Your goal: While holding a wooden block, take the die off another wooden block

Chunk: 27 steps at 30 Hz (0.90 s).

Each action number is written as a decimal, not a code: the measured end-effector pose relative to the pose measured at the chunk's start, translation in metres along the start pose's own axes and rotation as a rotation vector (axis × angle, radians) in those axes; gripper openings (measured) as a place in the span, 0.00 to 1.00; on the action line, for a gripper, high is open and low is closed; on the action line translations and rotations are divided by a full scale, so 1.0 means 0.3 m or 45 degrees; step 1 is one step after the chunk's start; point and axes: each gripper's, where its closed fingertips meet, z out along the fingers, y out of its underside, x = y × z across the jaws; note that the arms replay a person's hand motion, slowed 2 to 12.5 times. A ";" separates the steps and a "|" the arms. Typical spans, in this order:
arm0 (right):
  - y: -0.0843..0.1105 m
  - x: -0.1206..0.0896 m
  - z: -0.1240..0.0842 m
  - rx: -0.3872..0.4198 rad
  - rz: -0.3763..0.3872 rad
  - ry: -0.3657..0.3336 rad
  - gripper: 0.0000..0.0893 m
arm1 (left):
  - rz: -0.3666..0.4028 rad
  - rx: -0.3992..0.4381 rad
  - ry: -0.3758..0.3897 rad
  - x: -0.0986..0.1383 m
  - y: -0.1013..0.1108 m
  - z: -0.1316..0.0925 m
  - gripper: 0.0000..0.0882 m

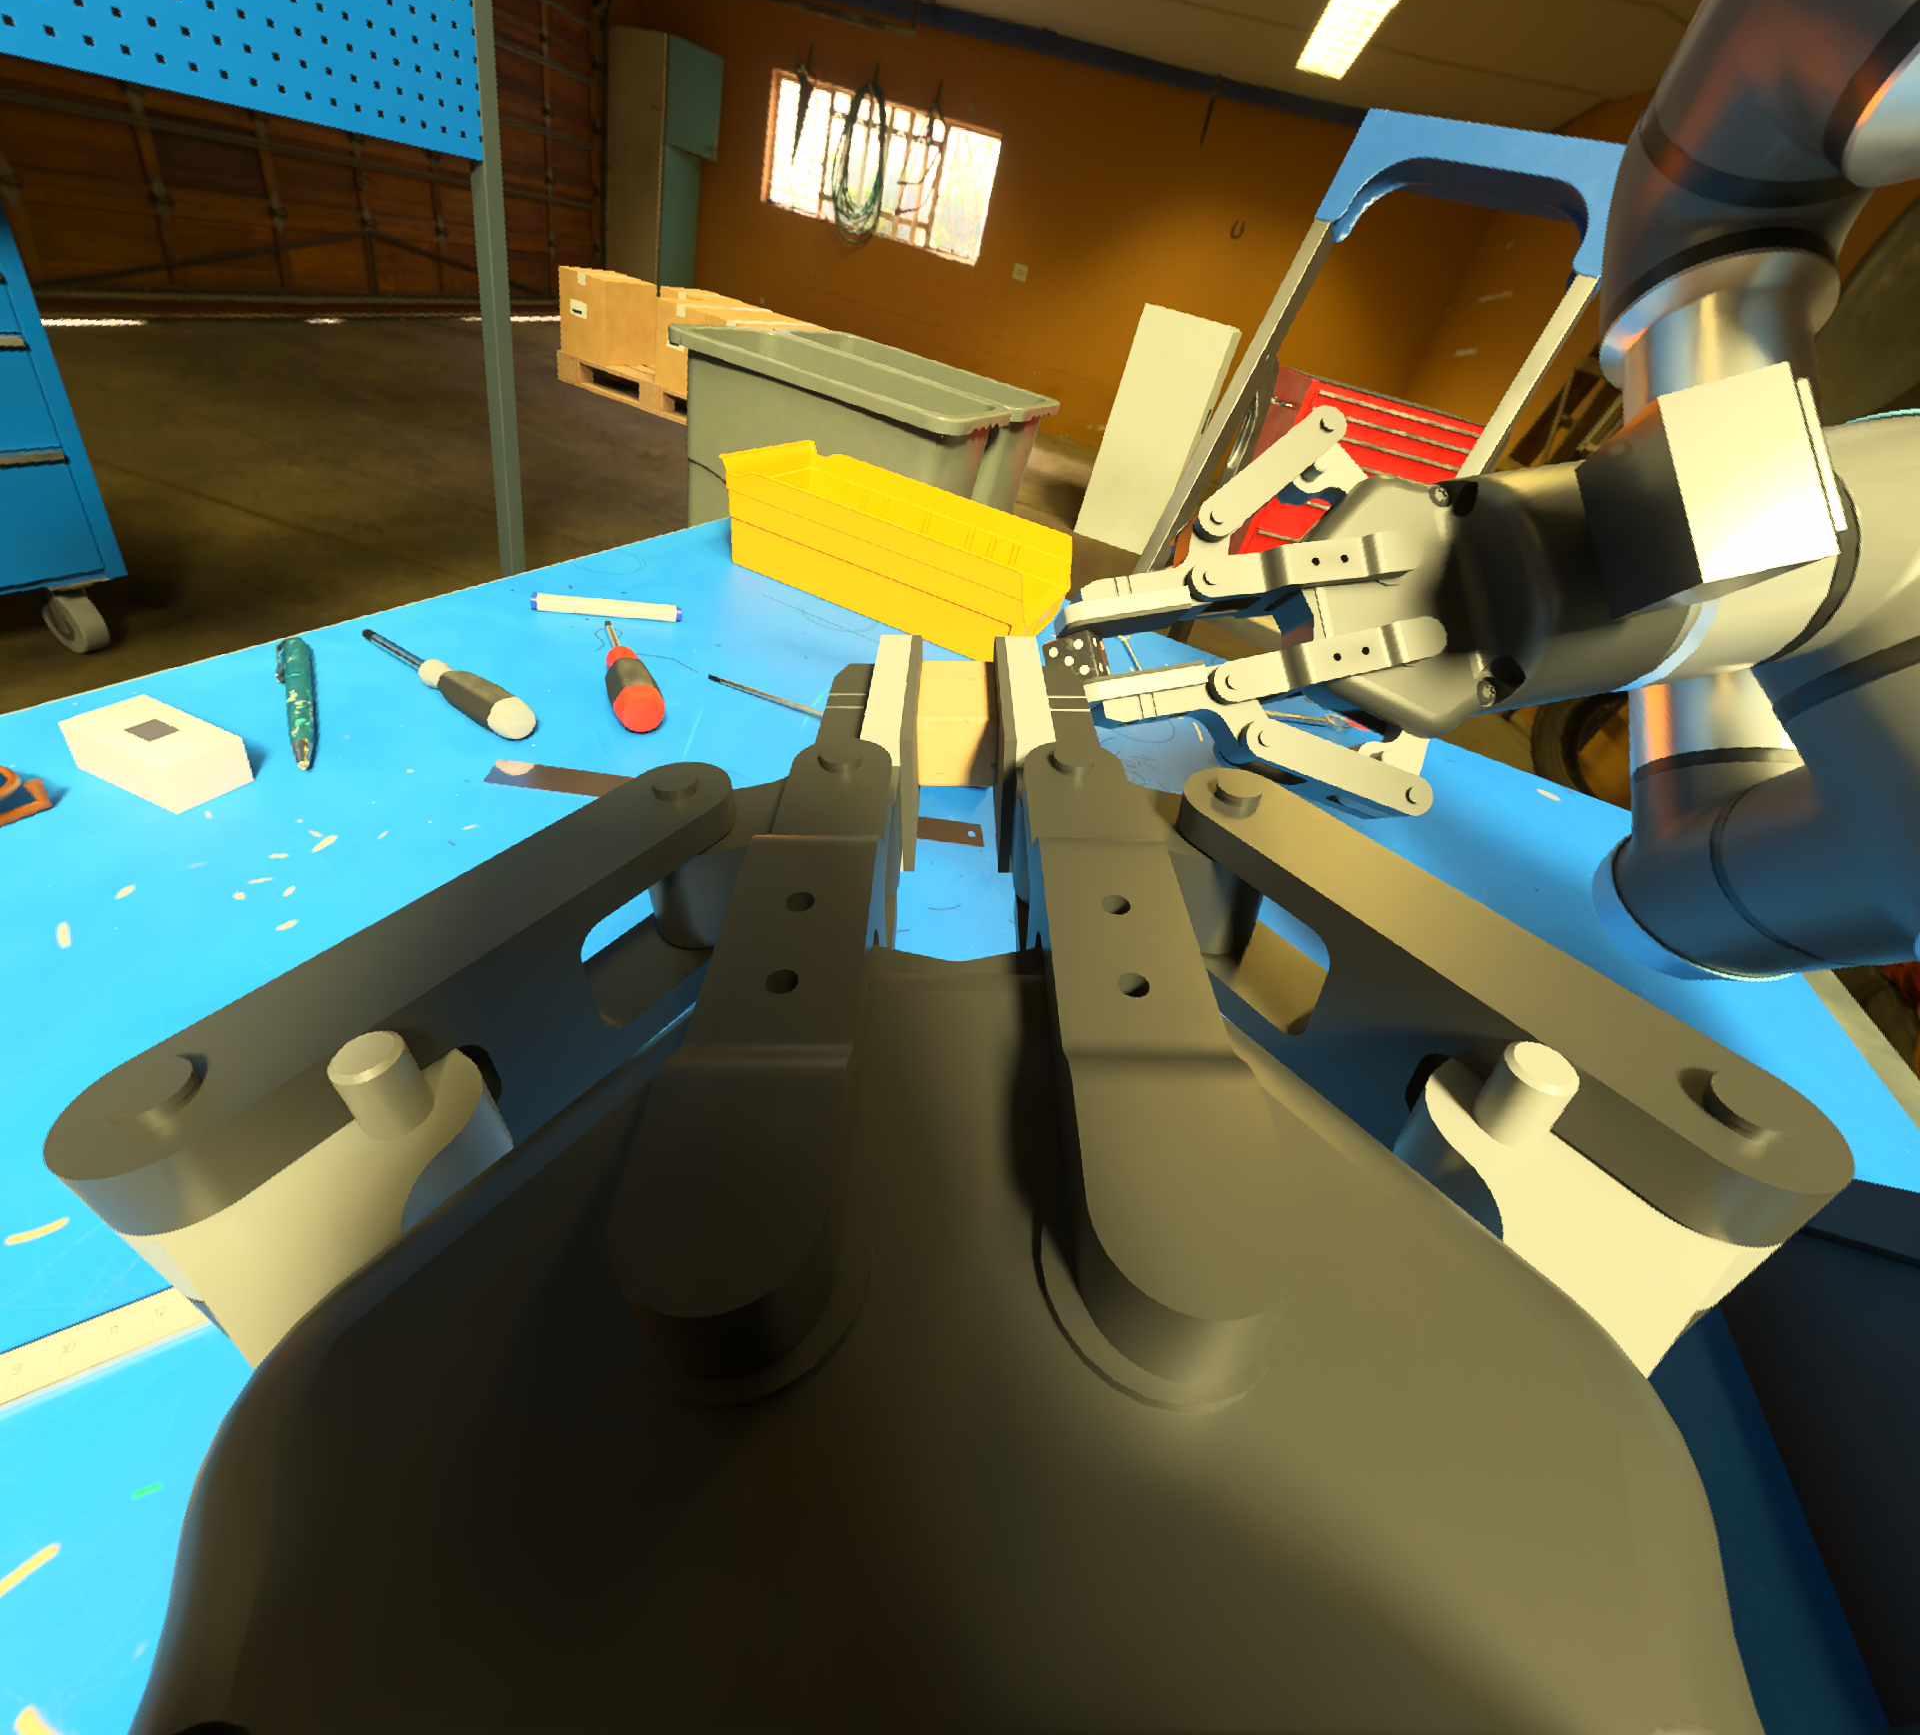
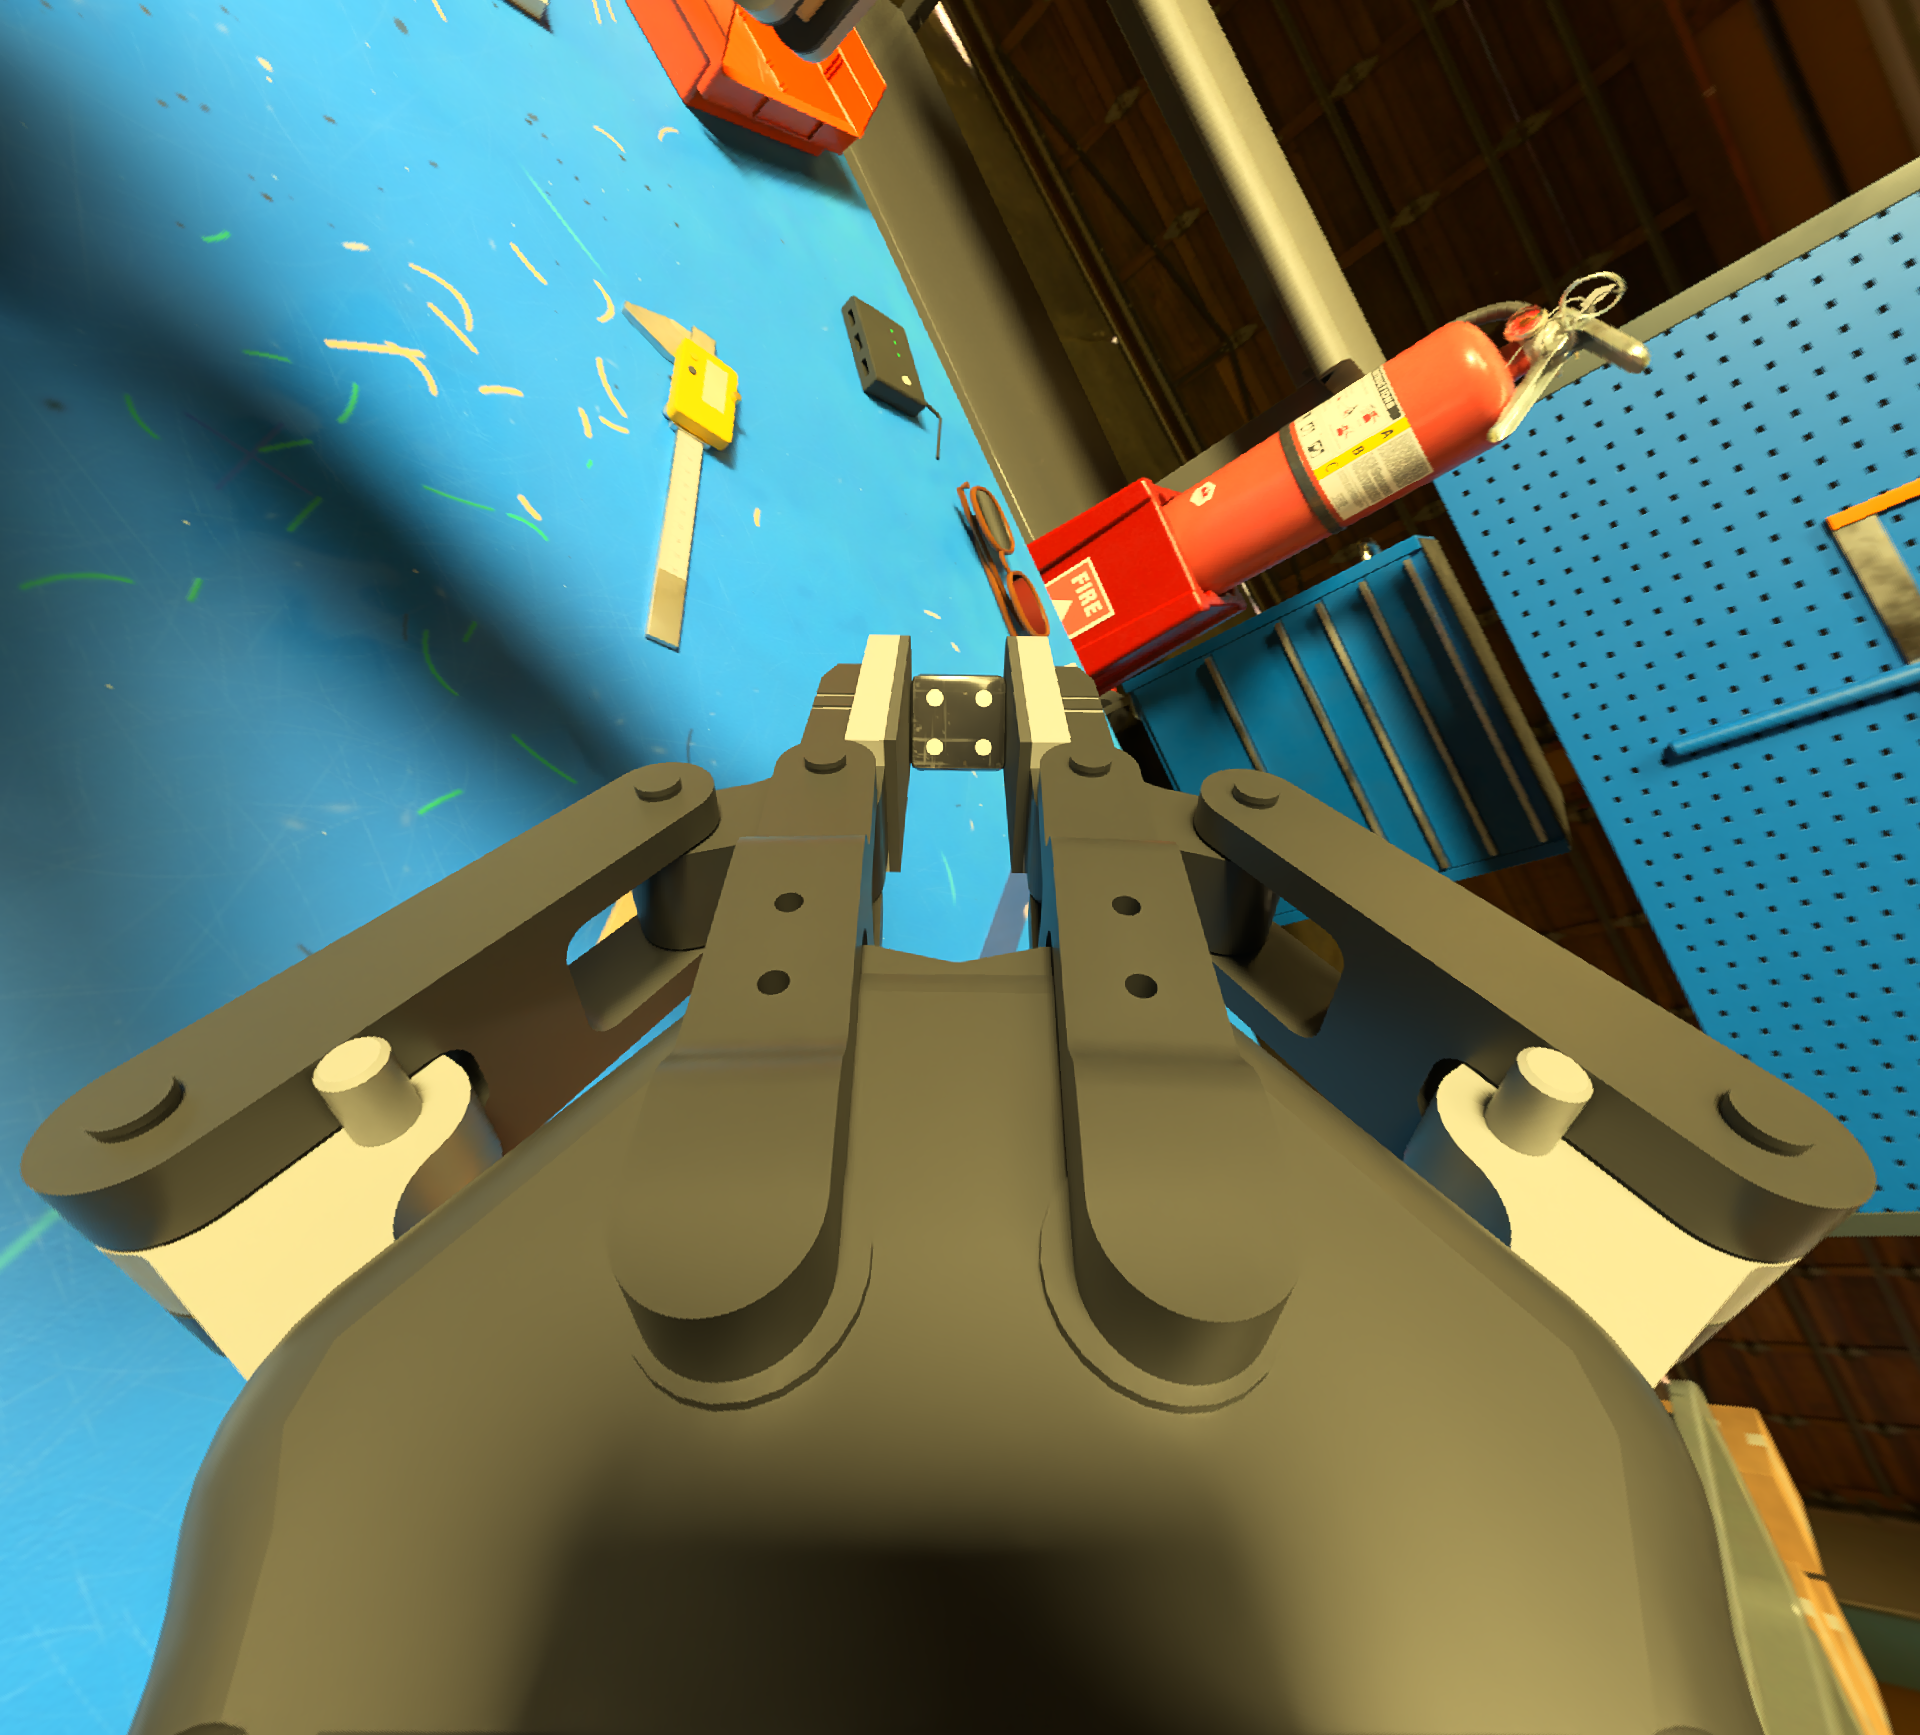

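Pincers each grip something: the left pincer (image 1: 956, 698) is clamped narrow on a wooden block (image 1: 951, 719) above the blue surface (image 1: 312, 906), while the right pincer (image 2: 958, 698) pinches the black die (image 2: 958, 721) between its pads, raised off the surface near its far edge.

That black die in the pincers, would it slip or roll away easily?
The die looks hard and smooth, so it could slip, though the right gripper clamps two flat faces squarely. If dropped on the blue table, its rounded corners might let it tumble briefly before settling.
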 end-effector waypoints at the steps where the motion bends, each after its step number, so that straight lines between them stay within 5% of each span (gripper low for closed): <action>1: 0.002 0.002 -0.004 -0.001 -0.015 0.008 0.18 | 0.004 -0.003 0.001 0.003 0.000 0.002 0.14; 7: 0.008 0.025 -0.025 0.003 -0.069 0.051 0.18 | 0.027 -0.021 0.007 0.016 0.003 0.016 0.14; 27: 0.012 0.006 -0.046 0.040 -0.063 -0.017 0.18 | 0.045 -0.077 0.033 0.048 0.023 0.046 0.14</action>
